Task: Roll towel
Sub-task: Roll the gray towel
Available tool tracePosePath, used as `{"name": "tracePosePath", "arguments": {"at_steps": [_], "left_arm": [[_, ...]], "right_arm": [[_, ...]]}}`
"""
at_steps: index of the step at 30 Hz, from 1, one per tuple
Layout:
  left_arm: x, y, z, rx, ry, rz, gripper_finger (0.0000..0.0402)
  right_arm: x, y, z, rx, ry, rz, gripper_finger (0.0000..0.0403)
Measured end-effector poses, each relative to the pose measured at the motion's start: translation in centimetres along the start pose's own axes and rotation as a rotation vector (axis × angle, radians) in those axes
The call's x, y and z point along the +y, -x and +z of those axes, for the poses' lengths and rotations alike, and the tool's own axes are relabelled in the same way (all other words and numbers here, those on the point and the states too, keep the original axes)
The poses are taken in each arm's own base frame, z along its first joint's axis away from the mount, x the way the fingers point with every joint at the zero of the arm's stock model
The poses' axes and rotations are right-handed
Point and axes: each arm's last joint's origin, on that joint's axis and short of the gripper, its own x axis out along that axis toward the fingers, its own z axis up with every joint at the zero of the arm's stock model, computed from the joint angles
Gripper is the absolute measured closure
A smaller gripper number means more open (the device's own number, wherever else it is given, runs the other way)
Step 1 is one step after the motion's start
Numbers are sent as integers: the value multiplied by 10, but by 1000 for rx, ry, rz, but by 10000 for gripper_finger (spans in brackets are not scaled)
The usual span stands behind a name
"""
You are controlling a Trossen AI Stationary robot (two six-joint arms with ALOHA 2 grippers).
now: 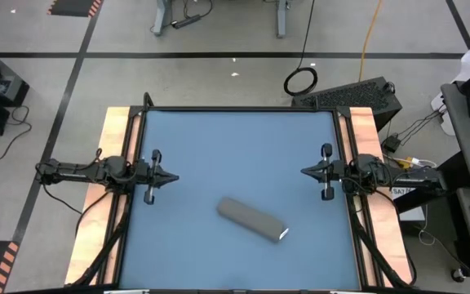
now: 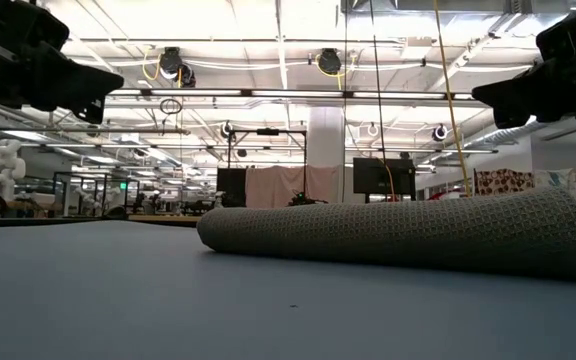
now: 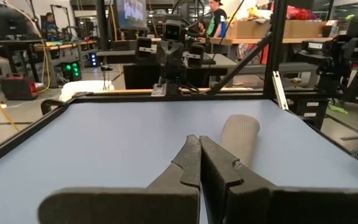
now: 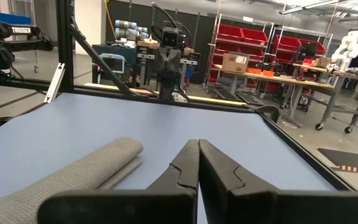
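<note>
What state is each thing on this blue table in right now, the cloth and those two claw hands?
towel: rolled into a tube, lying on the blue table, touched by neither gripper.
left gripper: shut, empty, at the table's left edge.
right gripper: shut, empty, at the table's right edge.

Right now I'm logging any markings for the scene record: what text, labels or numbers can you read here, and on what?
None can be read.
Towel: its white tag shows no legible print.
Cardboard box: its label is too small.
Screen behind the table: blurred.
</note>
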Motion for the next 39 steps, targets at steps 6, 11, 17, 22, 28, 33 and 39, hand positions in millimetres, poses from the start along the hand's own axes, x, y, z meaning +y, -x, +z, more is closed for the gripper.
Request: {"name": "tracePosePath", "arguments": {"at_steps": [6,11,17,22,28,33,39], "left_arm": [[0,0,0,0,-2,4,392],[0,0,0,0,-2,6,380],[0,0,0,-1,-2,8,379],[2,0,1,-6,-29,57,394],[3,0,1,-11,-20,85,399],[2,0,1,-9,-20,69,398],[2,0,1,-8,-41,77,398]], "right_arm": [[0,0,0,0,0,0,403],[0,0,0,0,0,0,403],[0,0,0,1,0,0,403],[0,0,0,1,0,0,403],[0,0,0,1,0,0,403],[0,0,0,1,0,-1,403],[0,0,0,1,0,0,403]]}}
